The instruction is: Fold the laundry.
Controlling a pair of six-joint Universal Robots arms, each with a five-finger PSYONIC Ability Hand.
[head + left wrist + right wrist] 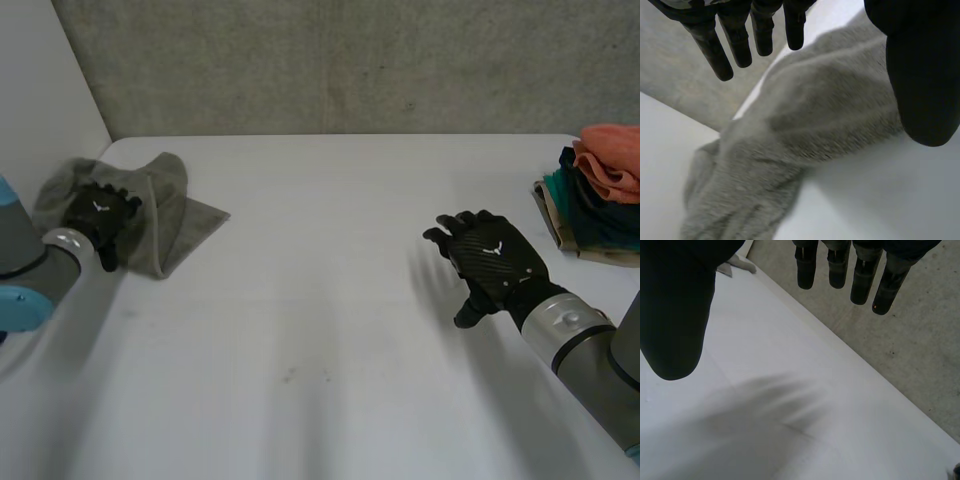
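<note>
far left first: the left hand [100,215] is over the grey cloth [180,215], which sits in a crumpled heap near the back-left corner of the table [320,320], close to its left edge. in the left wrist view the fingers [735,47] are straight and the thumb [922,80] stands well apart from them. the cloth is under the palm and nothing is pinched, so the hand is spread wide and has hold of nothing. can't tell if it's actually touching the fabric.

my read: this is the very start of the fold, the reach-and-grab for the cloth, since nothing is spread out yet. the next move probably needs that hand to close on an edge or corner and drag the cloth toward the middle to lay it flat. finding a real corner in that lump looks like the tricky bit.

the middle of the table is bare, so there's plenty of room to spread things out.

further right, the right hand [492,265] hovers above bare table, fingers straight, thumb out, holding nothing. it's well apart from the cloth, so it'd have to come across to help.

far right there's a stack of folded laundry [600,185], orange on top, teal and dark pieces under it, something beige at the bottom. i'd keep the right arm's swing clear of that. the left side is tighter too, with the white side wall [40,90] near the cloth.
</note>
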